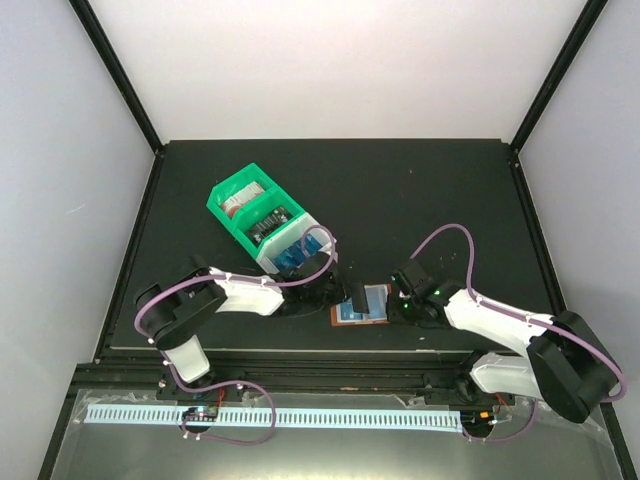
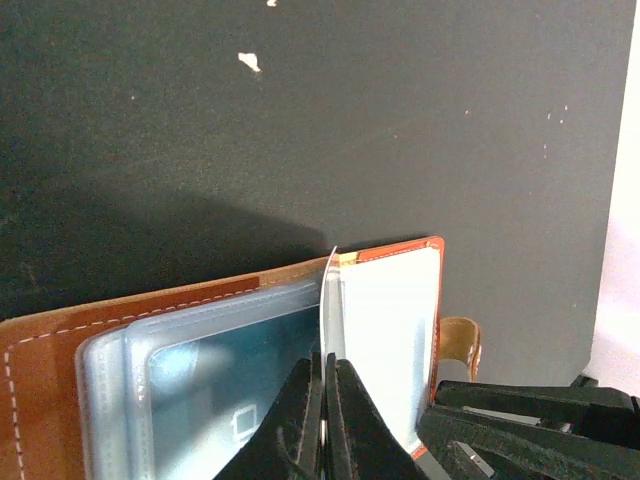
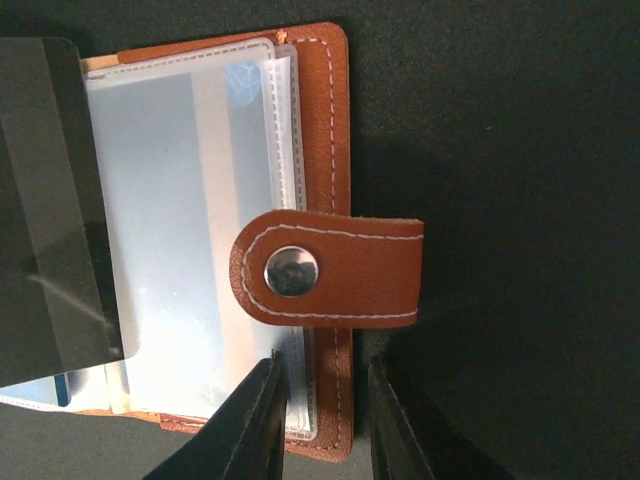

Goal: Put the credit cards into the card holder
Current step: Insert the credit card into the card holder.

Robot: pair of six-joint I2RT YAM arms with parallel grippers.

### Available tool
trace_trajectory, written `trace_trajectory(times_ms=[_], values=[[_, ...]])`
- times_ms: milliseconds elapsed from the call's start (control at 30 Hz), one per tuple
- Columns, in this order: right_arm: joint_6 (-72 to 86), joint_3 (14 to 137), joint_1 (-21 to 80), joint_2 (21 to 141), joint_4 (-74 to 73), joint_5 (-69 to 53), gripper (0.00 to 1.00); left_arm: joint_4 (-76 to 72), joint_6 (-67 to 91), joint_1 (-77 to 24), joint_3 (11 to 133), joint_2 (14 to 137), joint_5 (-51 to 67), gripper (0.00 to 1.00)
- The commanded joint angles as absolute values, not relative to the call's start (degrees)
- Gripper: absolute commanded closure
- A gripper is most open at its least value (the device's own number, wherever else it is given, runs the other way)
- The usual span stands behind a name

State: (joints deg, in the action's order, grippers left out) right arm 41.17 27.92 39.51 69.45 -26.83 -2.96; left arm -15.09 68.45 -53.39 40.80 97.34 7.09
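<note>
We see the card holder (image 1: 362, 305) lying open on the black table (image 1: 430, 190), close to the near edge, right between the two arms. The left gripper (image 2: 325, 372) is clamped tight on the black card, which stands upright. A blue card (image 2: 230, 390) sits in the pocket to its left. Over on the right, the right gripper (image 3: 322, 375) has its jaws a narrow way apart, straddling the stitched cover edge just beside the snap tab (image 3: 330, 270). The black card (image 3: 45, 200) overlaps the pockets on the side away from the tab. The green and white bins (image 1: 262, 215) sit side by side, behind the left arm.
</note>
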Motion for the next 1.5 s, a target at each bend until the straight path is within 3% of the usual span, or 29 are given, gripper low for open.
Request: trace_trajectory(times_ms=[0,433,933,1300,1467], values=[[42.2,26.1,39.8,70.1,-27.9,-2.4,0.73,-15.3,71.3,-54.1,40.8,99.4,8.7,0.98],[42.7,25.0,39.8,69.9,-27.1,-2.2,0.73,-7.5,78.3,-56.2,39.0,98.2,8.6,0.98],[42.5,24.7,39.8,69.5,-26.9,-2.3,0.73,-11.8,73.2,-56.5,41.0,99.4,0.9,0.98],[42.4,24.7,39.8,69.4,-26.5,-2.4,0.73,-15.3,73.1,-57.3,42.0,103.5,5.4,0.98],[43.0,24.8,39.8,69.7,-25.9,-2.3,0.73,-11.6,69.6,-58.6,43.9,104.0,6.1,0.94]])
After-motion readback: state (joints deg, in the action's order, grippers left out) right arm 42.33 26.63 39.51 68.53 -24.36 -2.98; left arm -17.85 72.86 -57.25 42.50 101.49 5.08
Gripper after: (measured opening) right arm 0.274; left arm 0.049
